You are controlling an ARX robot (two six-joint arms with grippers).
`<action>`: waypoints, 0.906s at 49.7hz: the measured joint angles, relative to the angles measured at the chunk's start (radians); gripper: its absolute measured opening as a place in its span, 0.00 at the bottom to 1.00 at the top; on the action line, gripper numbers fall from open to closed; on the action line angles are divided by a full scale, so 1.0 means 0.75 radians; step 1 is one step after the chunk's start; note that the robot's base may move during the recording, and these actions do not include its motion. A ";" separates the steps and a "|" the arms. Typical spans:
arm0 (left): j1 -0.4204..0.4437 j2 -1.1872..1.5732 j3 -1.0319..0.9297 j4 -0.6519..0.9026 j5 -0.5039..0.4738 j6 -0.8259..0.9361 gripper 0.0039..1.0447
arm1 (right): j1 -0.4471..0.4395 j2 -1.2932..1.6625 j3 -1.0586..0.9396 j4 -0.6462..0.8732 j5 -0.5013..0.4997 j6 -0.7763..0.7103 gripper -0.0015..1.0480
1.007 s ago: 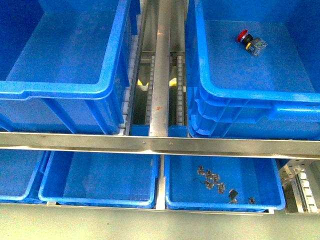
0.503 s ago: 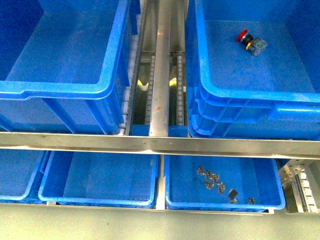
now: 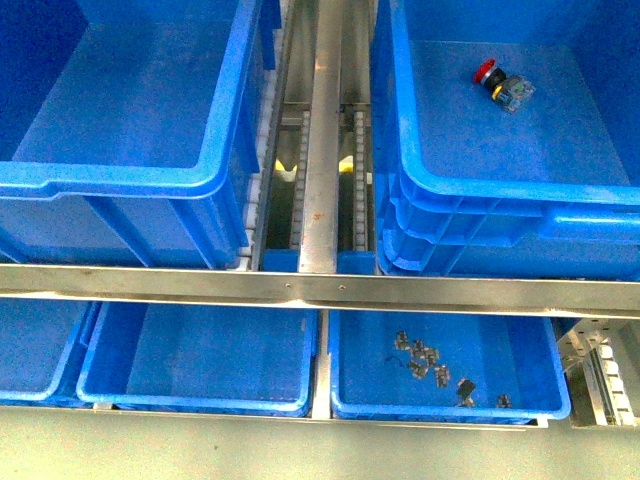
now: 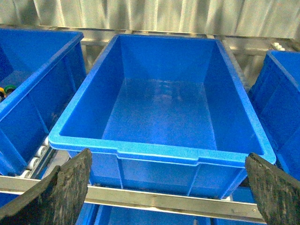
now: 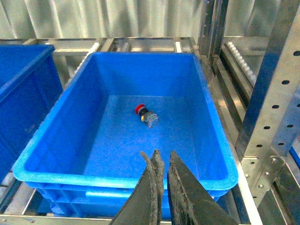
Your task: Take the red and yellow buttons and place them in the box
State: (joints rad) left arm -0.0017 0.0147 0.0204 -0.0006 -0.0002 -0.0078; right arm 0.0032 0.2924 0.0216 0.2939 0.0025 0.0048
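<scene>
Right gripper (image 5: 164,157) pads pressed together, nothing between them, low centre of its wrist view. Left gripper (image 4: 167,155) fingers wide apart, at the lower corners, above an empty blue crate (image 4: 159,152). Red button (image 3: 487,72) lies on its side in the box (image 3: 500,195), upper right of the front view.
</scene>
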 joint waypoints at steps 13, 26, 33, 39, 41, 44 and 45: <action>0.000 0.001 0.000 0.000 0.000 0.000 0.93 | 0.000 -0.122 0.000 -0.122 0.000 0.000 0.03; 0.000 0.000 0.000 0.000 0.001 0.000 0.93 | -0.002 -0.383 0.001 -0.386 -0.002 -0.001 0.03; 0.000 0.000 0.000 0.000 0.000 0.000 0.93 | -0.001 -0.382 0.001 -0.390 -0.004 -0.003 0.05; 0.000 0.000 0.000 0.000 0.000 0.000 0.93 | -0.002 -0.384 0.001 -0.390 -0.004 -0.003 0.33; 0.000 0.000 0.000 0.000 0.001 0.000 0.93 | -0.002 -0.384 0.001 -0.390 -0.004 -0.003 0.43; 0.000 0.000 0.000 0.000 0.000 0.000 0.93 | -0.002 -0.384 0.001 -0.390 -0.004 -0.003 0.56; 0.000 0.000 0.000 0.000 0.000 0.000 0.93 | -0.002 -0.384 0.001 -0.390 -0.004 -0.003 0.61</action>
State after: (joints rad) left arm -0.0017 0.0147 0.0204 -0.0006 -0.0002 -0.0078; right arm 0.0021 0.0048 0.0219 0.0017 -0.0002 0.0029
